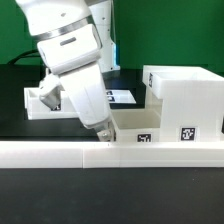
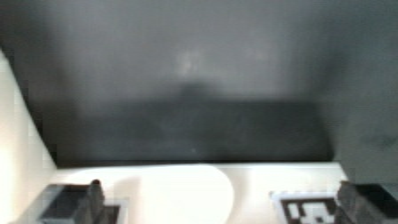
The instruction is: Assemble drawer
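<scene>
The casing point(image 1: 185, 100) is the biggest part of the drawer: a hollow white cube, open at the top, tagged on its front. It looks like stiff, light, smooth plastic. Its walls are thin enough to pinch, but it is too broad to span, so I judge a top edge to be the only place to hold it, and the slick surface may slip in a light grip.

The rail point(image 1: 60, 152) runs just in front of the casing.

One tray point(image 1: 135, 128) sits touching or nearly touching the casing on the exterior view's left, also against the rail. It is a shallow open box, likely light and rigid. A side wall, taken across its thickness, is the best hold.

The second tray point(image 1: 45, 100) lies well apart from the casing, further toward the exterior view's left, partly behind the arm.

The gripper point(image 1: 103, 132) hangs at the first tray's wall on the side away from the casing. In the wrist view its fingers point(image 2: 75, 205) stand wide apart over white plastic, holding nothing. Whether they touch it I cannot tell.
</scene>
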`<action>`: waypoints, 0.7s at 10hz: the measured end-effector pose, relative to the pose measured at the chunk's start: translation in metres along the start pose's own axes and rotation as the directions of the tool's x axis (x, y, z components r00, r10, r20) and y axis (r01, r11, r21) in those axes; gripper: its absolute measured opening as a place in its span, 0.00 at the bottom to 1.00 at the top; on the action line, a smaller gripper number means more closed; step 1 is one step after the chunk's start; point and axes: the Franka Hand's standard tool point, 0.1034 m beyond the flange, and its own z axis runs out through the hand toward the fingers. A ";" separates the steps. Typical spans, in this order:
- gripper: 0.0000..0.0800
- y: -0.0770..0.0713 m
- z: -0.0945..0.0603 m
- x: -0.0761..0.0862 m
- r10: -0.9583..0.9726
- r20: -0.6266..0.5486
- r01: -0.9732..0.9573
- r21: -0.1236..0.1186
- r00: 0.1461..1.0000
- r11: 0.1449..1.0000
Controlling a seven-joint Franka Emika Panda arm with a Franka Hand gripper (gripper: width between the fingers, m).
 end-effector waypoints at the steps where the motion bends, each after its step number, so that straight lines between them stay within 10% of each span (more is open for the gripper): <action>1: 0.81 0.000 0.002 0.004 0.021 -0.002 -0.021 0.000 1.000 1.000; 7: 0.81 -0.002 0.010 0.012 0.125 0.015 -0.125 0.005 0.992 0.992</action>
